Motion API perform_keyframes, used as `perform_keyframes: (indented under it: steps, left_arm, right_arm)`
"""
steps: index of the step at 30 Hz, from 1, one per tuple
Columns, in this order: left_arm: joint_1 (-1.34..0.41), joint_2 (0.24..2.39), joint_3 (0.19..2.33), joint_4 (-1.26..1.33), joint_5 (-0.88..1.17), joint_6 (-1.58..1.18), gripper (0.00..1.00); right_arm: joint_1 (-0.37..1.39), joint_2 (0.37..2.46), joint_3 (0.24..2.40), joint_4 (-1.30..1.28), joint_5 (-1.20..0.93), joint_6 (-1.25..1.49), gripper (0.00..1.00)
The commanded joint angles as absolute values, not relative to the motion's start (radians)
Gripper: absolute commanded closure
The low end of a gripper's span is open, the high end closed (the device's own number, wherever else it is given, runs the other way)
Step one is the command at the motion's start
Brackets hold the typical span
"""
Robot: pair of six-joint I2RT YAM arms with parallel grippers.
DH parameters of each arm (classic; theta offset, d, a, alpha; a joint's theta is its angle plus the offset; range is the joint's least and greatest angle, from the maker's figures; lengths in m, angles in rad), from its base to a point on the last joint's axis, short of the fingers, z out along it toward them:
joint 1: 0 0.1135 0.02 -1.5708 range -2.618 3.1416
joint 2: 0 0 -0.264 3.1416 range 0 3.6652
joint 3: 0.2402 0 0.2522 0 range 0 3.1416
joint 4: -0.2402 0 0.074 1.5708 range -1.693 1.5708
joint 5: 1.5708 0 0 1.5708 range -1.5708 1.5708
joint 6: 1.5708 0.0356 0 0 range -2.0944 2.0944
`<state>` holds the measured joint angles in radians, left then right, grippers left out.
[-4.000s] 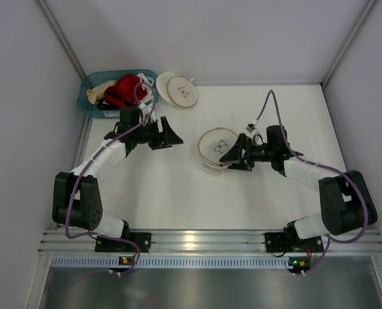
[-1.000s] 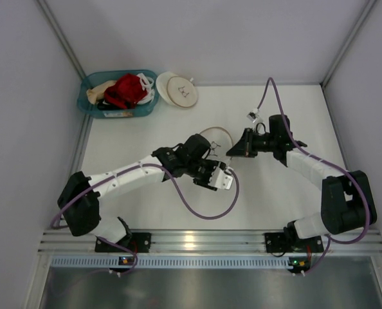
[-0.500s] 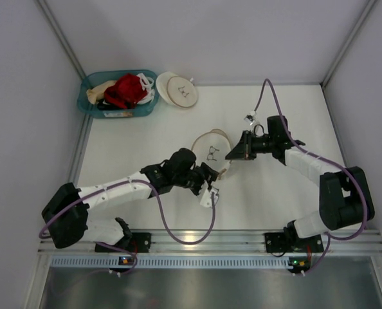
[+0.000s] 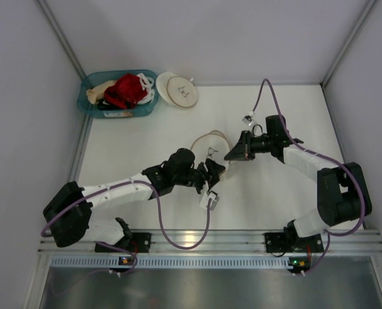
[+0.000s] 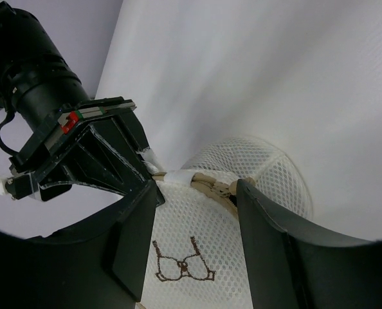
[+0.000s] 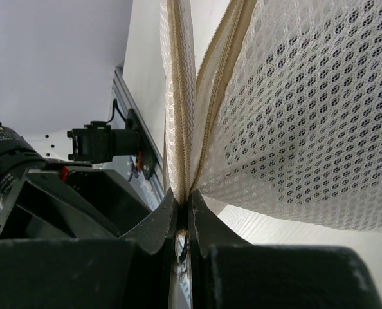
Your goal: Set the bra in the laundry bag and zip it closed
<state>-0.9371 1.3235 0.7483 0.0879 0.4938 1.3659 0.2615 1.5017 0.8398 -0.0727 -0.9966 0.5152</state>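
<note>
The laundry bag is a round cream mesh bag at mid-table, its lid tipped up. A brown bra drawing marks the lid. My left gripper stands open, one finger on each side of the lid, with gaps showing. My right gripper is shut on the bag's rim where the two zip tapes meet. Dark shows through the mesh, but the bra is hidden.
A teal basket with red and beige garments sits at the back left. A second round bag with a tan rim lies beside it. Purple cables loop off both arms. Side walls and the front metal rail bound the table.
My left arm has swung in from the basket to the bag, and its jaws now straddle the lid. The lid has tipped up. My right gripper keeps its hold on the rim.
</note>
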Motion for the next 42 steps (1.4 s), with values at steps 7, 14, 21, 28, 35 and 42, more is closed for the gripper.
perform_keyframes:
  steps: [7,14,21,28,35,42]
  left_arm:
    - [-0.939,1.318,0.703,0.15,0.543,1.449,0.42]
    - [-0.942,1.324,0.66,0.15,0.548,1.539,0.41]
    - [-0.942,1.35,0.669,0.176,0.534,1.568,0.42]
    - [-0.948,1.367,0.663,0.207,0.54,1.608,0.44]
    - [-0.977,1.391,0.676,0.238,0.515,1.614,0.55]
    - [-0.983,1.385,0.667,0.236,0.518,1.647,0.68]
  right_arm:
    - [0.279,1.506,0.885,-0.066,-1.028,0.502,1.0]
    - [0.278,1.516,0.879,-0.094,-1.04,0.485,1.0]
    - [0.281,1.52,0.874,-0.089,-1.051,0.489,1.0]
    - [0.291,1.52,0.876,-0.084,-1.057,0.497,1.0]
    - [0.298,1.537,0.884,-0.084,-1.065,0.505,1.0]
    - [0.299,1.543,0.887,-0.092,-1.066,0.506,1.0]
